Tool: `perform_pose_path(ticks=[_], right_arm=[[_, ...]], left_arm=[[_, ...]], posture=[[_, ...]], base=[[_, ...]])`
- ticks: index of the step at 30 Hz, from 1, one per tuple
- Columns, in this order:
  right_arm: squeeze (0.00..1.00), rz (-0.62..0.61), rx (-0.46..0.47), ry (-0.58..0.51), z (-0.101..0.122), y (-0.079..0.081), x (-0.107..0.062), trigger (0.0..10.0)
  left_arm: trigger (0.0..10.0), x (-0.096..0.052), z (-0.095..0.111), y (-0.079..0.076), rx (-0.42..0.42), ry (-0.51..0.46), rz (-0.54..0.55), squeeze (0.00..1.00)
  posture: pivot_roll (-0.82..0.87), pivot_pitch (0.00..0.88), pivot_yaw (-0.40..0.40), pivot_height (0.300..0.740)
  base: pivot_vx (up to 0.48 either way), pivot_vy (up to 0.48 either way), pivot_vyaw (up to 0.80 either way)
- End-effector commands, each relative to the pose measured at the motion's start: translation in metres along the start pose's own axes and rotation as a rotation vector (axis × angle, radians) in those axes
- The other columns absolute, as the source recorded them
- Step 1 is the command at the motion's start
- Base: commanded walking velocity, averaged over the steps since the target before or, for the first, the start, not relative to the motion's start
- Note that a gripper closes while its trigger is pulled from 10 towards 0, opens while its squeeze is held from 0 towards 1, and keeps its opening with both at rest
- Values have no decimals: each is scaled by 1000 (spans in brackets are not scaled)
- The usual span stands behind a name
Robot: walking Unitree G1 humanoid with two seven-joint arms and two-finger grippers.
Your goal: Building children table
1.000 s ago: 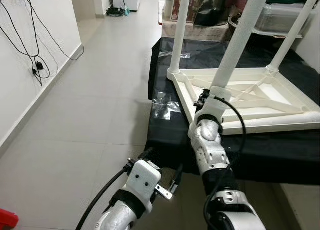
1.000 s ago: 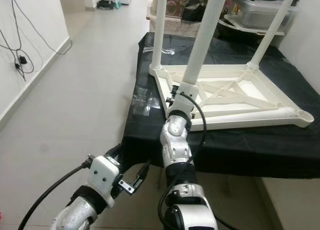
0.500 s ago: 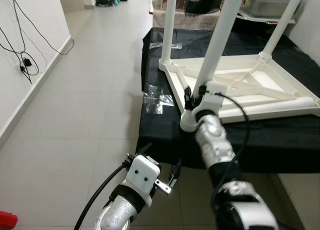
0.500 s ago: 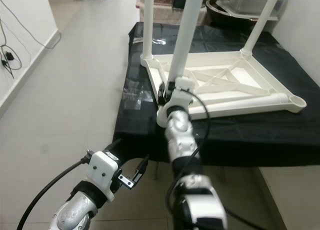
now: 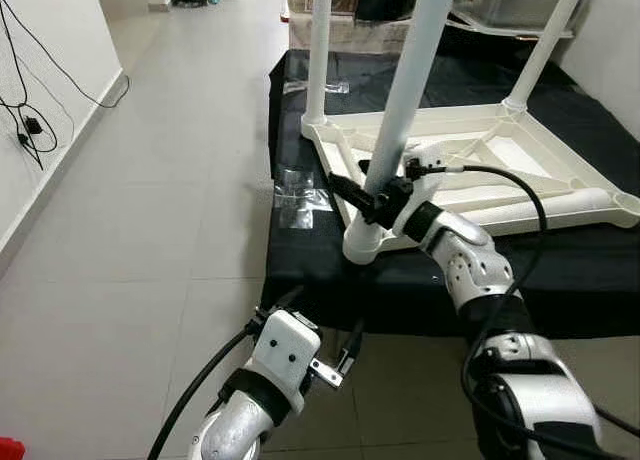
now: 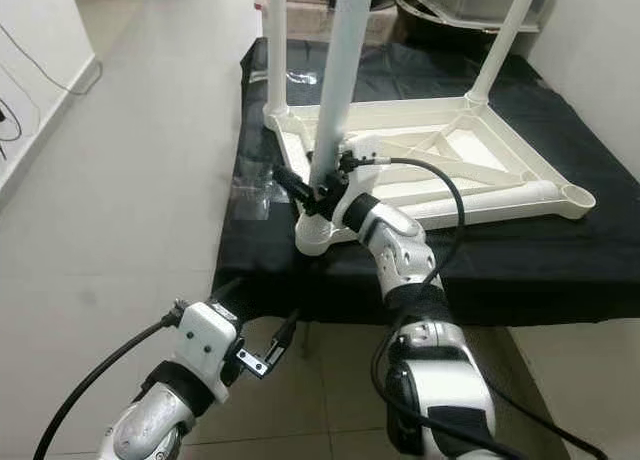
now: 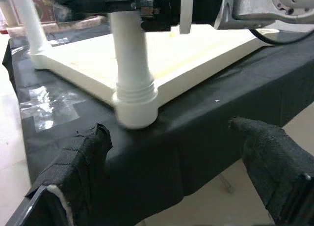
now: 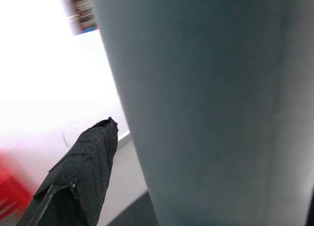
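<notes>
Head view: white table upside down on black cloth; I see R gripper at the near-corner leg, low on it, fingers either side of the leg; grip on it – can't tell.
L gripper: low, off cloth edge, over floor.
L wrist: fingers spread, holding nothing; leg socket between them, further off.
R wrist: leg close up, one finger beside it.
</notes>
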State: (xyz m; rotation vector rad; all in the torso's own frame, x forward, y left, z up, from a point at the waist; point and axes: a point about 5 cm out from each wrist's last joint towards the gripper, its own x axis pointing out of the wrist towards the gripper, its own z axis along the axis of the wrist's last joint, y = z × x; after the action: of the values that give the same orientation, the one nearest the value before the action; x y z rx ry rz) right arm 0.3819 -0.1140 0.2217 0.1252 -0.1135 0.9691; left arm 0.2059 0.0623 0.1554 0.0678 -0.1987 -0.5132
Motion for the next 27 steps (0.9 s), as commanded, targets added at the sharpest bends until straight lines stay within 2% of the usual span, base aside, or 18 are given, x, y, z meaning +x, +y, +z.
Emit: perform_pose_path(ticks=[1, 3, 7, 8, 9, 10, 11, 19, 20, 21, 22, 24, 26, 27], right_arm=[[0, 210, 19, 39, -6, 17, 13, 10000], [0, 355, 51, 27, -2, 25, 20, 10000], [0, 418, 66, 20, 1, 29, 24, 10000], [0, 434, 71, 22, 1, 30, 26, 7686], [0, 434, 71, 22, 1, 30, 26, 7686], [0, 441, 75, 25, 1, 31, 27, 510], [0, 446, 76, 27, 0, 32, 28, 0], [0, 374, 11, 48, -7, 31, 29, 0], [0, 294, -23, 64, -11, 28, 29, 0], [0, 153, -60, 74, -15, 22, 29, 0], [0, 153, -60, 74, -15, 22, 29, 0], [0, -291, -111, 78, -19, -3, 22, 0], [0, -291, -111, 78, -19, -3, 22, 0], [0, -566, -122, 76, -21, -17, 11, 0]], left_arm=[[10000, -1, 0, -4, -11, 8, -7, 0], [10000, -2, 1, -5, -11, 6, -1, 0], [10000, -3, 2, -5, -13, 6, 1, 0], [10000, -3, 1, -5, -13, 7, 0, 0], [10000, -3, 1, -5, -13, 7, 0, 0], [10000, -3, 1, -5, -15, 8, 0, 0], [10000, -4, 1, -5, -15, 10, -1, 0], [10000, -4, 0, -5, -15, 12, -1, 0], [10000, -4, 0, -6, -15, 12, -2, 0], [10000, -3, -1, -6, -15, 12, -2, 0], [10000, -3, -1, -6, -15, 12, -2, 0], [10000, -3, -3, -6, -17, 16, -3, 0], [10000, -3, -3, -6, -17, 16, -3, 0], [10000, -2, -3, -7, -19, 16, -6, 0]], posture=[[138, 150, -103, 740], [142, 155, -104, 740], [143, 156, -103, 740], [144, 156, -103, 740], [144, 156, -103, 740], [143, 156, -103, 740], [143, 156, -103, 740], [140, 149, -100, 740], [135, 145, -97, 740], [133, 143, -96, 740], [133, 143, -96, 740], [120, 138, -87, 740], [120, 138, -87, 740], [110, 133, -79, 740]], base=[[0, 0, 0], [0, 0, 0], [0, 0, 0], [0, 0, 0], [0, 0, 0], [0, 0, 0], [0, 0, 0], [0, 0, 0], [0, 0, 0], [0, 0, 0], [0, 0, 0], [0, 0, 0], [0, 0, 0], [0, 0, 0]])
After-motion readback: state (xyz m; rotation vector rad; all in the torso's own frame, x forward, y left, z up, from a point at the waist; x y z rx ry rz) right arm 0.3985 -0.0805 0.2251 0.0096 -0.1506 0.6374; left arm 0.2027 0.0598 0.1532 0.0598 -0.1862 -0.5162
